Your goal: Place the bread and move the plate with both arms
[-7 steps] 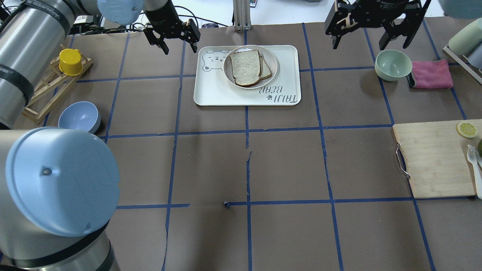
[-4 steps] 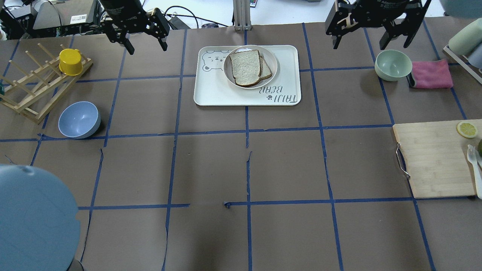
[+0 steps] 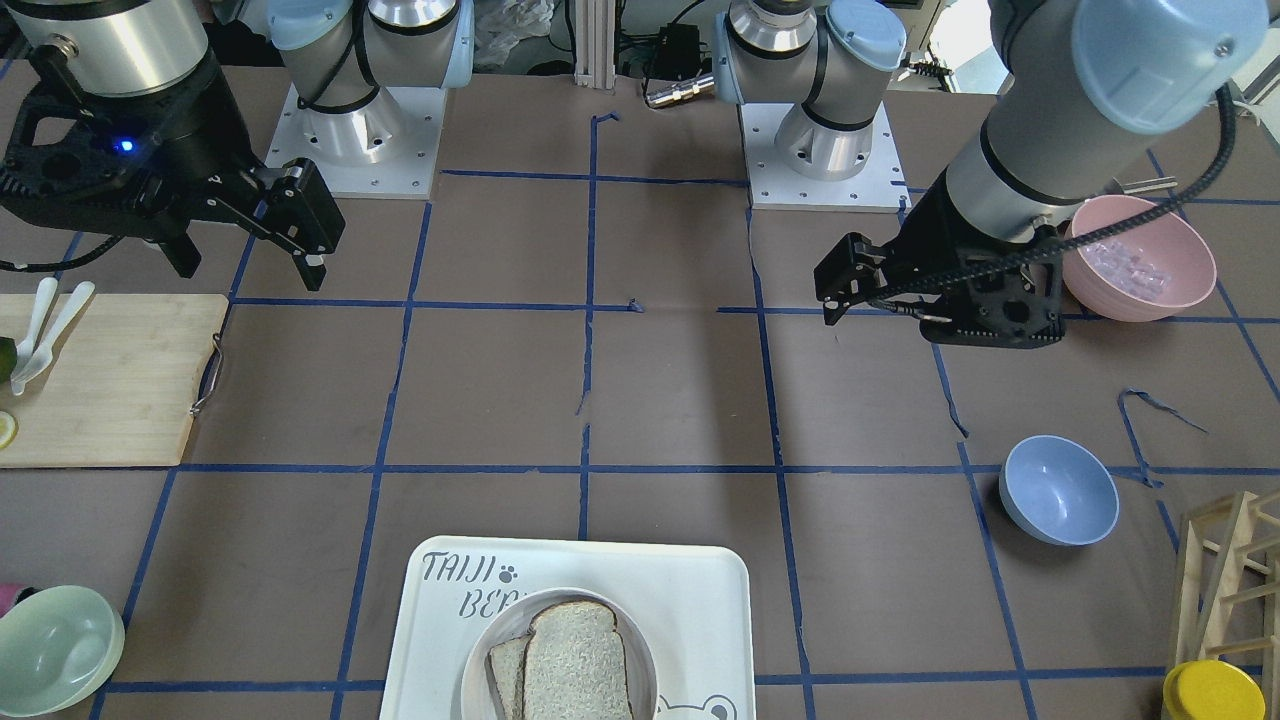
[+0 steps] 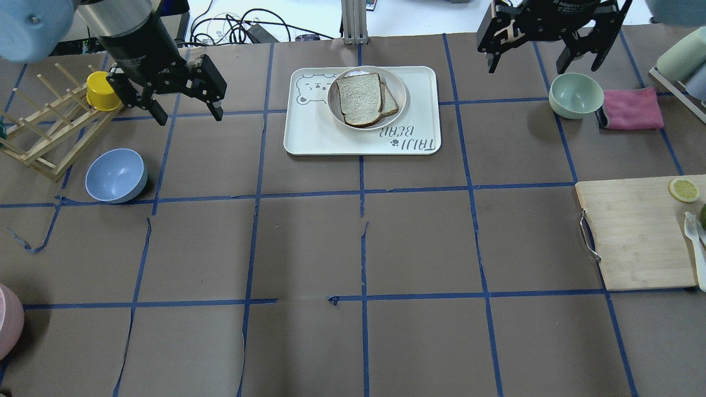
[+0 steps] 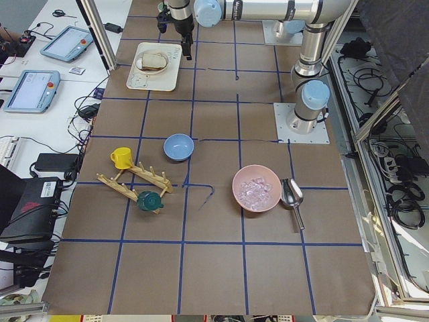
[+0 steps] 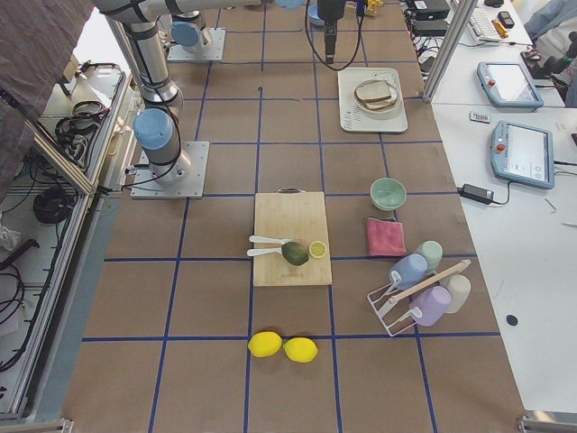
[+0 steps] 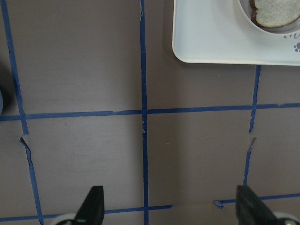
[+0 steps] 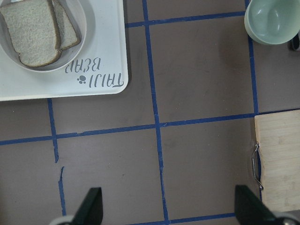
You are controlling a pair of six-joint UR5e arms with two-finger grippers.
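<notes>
Left gripper (image 4: pixel 189 113) and right gripper (image 4: pixel 539 59) hung wide open and empty, well apart on either side of the plate (image 4: pixel 333 100), which held the bread (image 4: pixel 359 99).

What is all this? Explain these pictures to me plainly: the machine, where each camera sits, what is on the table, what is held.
Two silver-grey jointed robot arms stand at a brown table taped into blue squares. Four pictures come from fixed cameras: facing the robot, over its shoulders, and from each table end. Two come from cameras on the wrists. The left arm's fingers and the right arm's fingers are open and hold nothing. Two speckled slices of sandwich bread lie on a round cream-white plate, which sits on a white rectangular tray. Nearby are a blue bowl and a wooden cutting board.
</notes>
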